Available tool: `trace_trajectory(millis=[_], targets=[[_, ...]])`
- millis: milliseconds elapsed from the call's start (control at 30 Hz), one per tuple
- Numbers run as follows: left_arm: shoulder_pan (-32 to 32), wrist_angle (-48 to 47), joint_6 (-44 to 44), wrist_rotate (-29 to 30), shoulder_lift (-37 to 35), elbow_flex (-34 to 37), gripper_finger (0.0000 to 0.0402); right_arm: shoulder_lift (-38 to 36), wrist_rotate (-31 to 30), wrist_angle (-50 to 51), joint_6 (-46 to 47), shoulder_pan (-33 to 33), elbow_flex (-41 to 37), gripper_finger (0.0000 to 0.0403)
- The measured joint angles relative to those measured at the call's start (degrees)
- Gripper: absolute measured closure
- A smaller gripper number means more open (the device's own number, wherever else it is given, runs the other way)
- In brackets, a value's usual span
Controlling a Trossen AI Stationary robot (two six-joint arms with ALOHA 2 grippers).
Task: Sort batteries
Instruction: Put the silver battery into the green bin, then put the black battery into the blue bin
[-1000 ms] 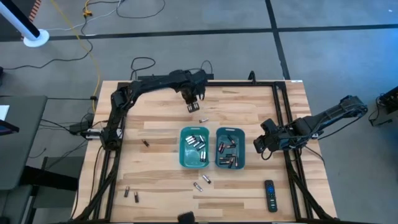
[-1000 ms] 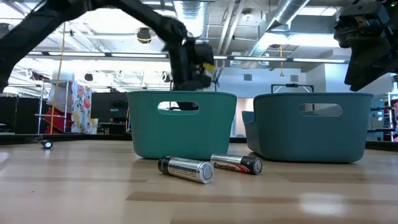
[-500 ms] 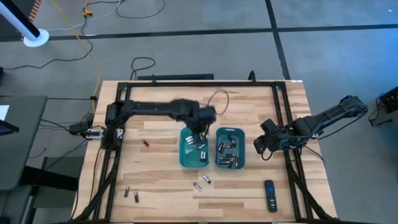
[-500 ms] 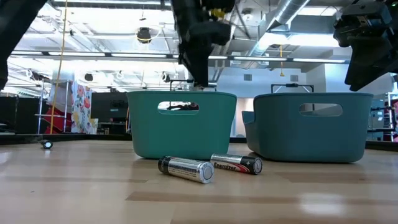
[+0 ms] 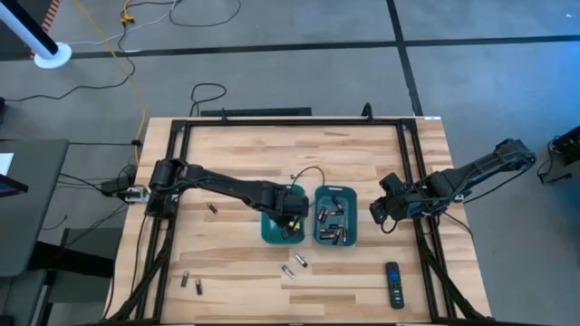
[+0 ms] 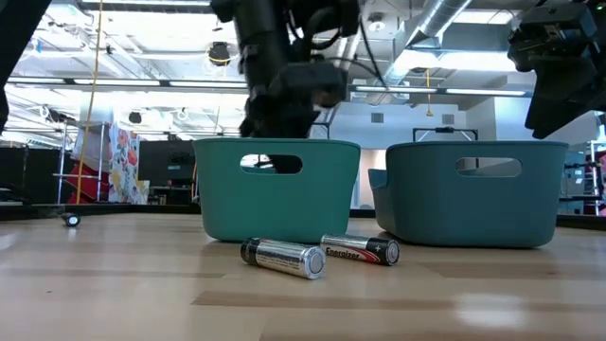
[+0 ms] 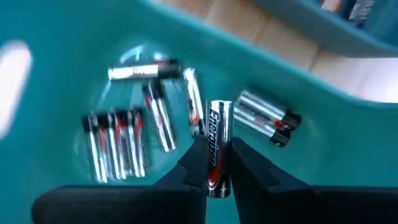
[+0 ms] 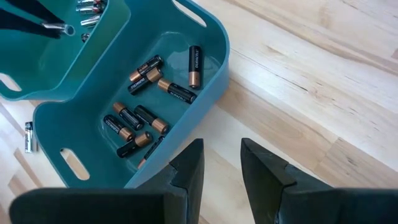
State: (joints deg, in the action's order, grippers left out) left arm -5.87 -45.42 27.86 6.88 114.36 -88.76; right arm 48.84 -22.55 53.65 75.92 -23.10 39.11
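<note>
Reaching over the left teal bin (image 5: 270,231), the left gripper (image 7: 217,163) was lowered into it, and its two dark fingers (image 7: 194,160) were closed on a silvery Energizer battery (image 7: 218,149), which stood between them with its length along the fingers. Under this battery, on the floor of the same bin, lay other silvery batteries (image 7: 117,143): a group of them side by side, some single ones near the middle, and two side by side just to the right of the held one. In the low view the left arm (image 6: 275,71) came down from above behind the rim of this bin.

On the wooden table (image 5: 236,163), in front of the bins, two loose batteries (image 6: 282,257) lay close together, and some more were near the left front corner (image 5: 191,283).

The right teal bin (image 8: 186,134) stood just beside the left one and held dark batteries with copper-coloured ends (image 8: 194,66), scattered on its floor.

Further right, the right gripper (image 8: 221,163) hung near the right side of this bin, above bare wood. Its fingers were parted with a clear gap, and nothing was between them. A black remote control (image 5: 392,283) lay near the front right corner of the table.
</note>
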Motion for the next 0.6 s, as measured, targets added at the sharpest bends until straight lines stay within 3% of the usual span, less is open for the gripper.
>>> trace_trajectory(millis=[100, 367, 600], targets=[[-0.42, 1.55, 4.7, 0.24, -0.04, 3.19, 0.0363, 0.02, 0.0, 0.0, 0.02, 0.01, 0.02, 0.028], [-0.44, 2.74, 9.72, 0.89, 0.01, 6.55, 0.0293, 0.01, 0.0, -0.03, -0.41, 0.01, 0.01, 0.028], [-0.44, 3.0, 9.75, 0.91, -0.02, 6.53, 0.0283, 0.0, 0.0, -0.08, -1.36, 0.01, 0.0, 0.028]])
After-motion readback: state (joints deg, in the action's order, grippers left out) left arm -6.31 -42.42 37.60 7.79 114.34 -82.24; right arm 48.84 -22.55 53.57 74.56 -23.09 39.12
